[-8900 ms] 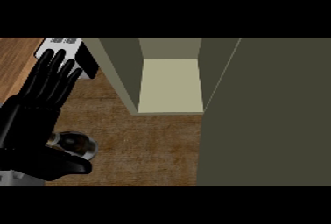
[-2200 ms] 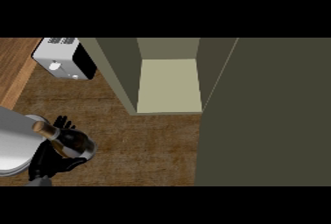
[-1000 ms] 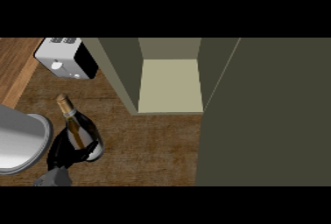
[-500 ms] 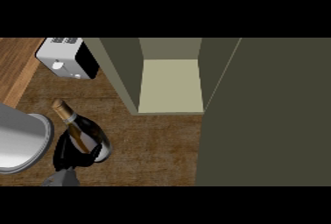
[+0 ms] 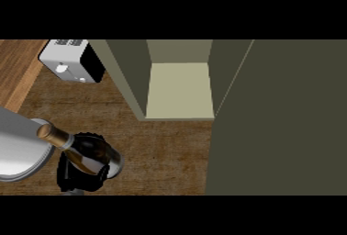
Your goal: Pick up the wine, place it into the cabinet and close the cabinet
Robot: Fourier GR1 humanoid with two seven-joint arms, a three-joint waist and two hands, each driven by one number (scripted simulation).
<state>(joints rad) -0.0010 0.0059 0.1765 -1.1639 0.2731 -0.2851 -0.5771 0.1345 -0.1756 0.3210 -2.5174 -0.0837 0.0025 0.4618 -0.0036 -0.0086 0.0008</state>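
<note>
- wine bottle (image 5: 81, 153) tilted at near left, neck pointing far-left
- left hand (image 5: 78, 172) grasping the wine bottle
- cabinet (image 5: 180, 92) stands open, far right of it

A single head view is given, taken from above and aimed steeply down at the counter (image 5: 163, 151). The open cabinet (image 5: 180, 92) is seen from overhead at the upper middle, its door (image 5: 284, 119) filling the right side. A toaster (image 5: 73, 62) is cut by the upper left edge. The near field at lower left is taken up by the wine (image 5: 85, 151) and a grey-white round-ended object, both seen close to the lens.
</note>
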